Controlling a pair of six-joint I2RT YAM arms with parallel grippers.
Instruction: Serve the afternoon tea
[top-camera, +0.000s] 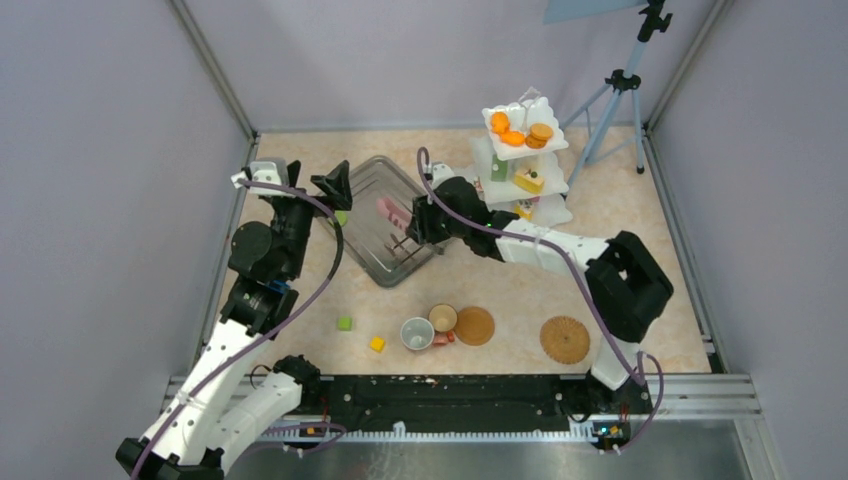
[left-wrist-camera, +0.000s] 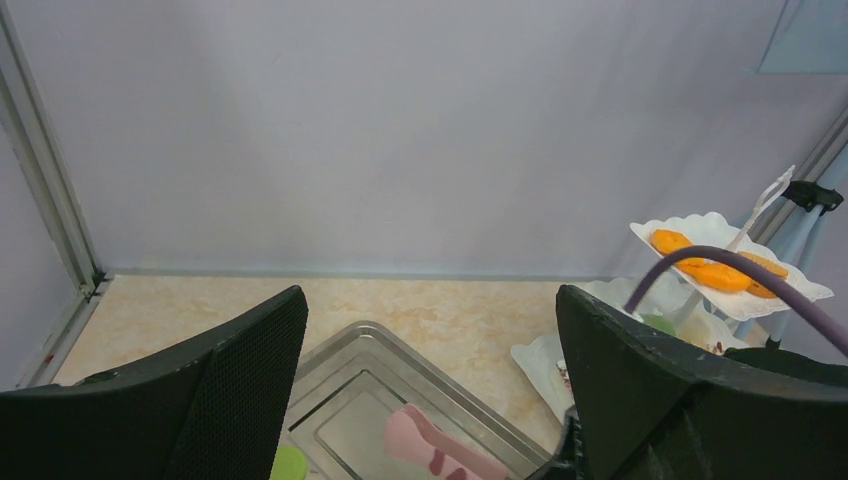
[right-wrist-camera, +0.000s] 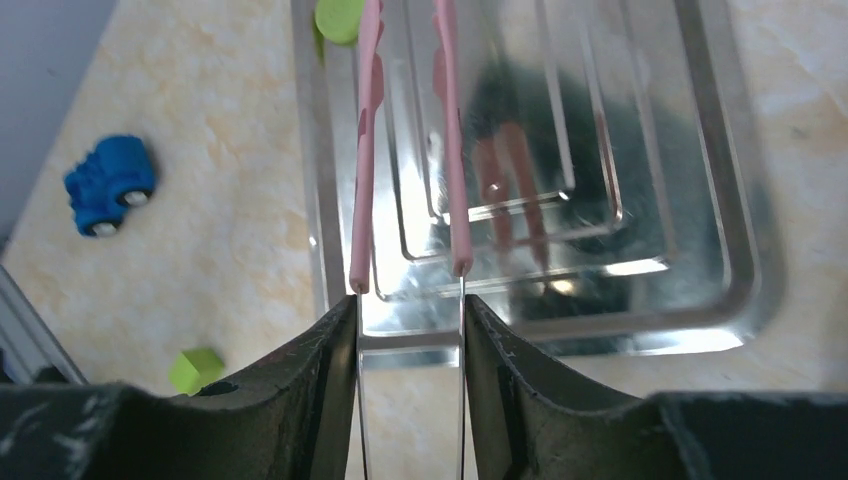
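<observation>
1. The tongs (right-wrist-camera: 455, 180) are clamped between the fingers of the right gripper (right-wrist-camera: 410, 305), with their pink tips over the tray (right-wrist-camera: 700, 250)
2. The left gripper (left-wrist-camera: 430, 295) is seen open and empty by the tray's left edge
3. Orange rounds (top-camera: 515, 132) are carried on the top tier of the stand (top-camera: 528, 107) at the back right, with a cake wedge (top-camera: 529, 180) on the tier below
4. Two cups (top-camera: 417, 333) and two mats (top-camera: 565, 339) are set near the front edge

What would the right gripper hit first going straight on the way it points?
Probably the green round piece at the rim of the grey steel tray: the right gripper points across the tray, and the pink tongs it holds lead toward that piece. Height over the tray is unclear.
</observation>
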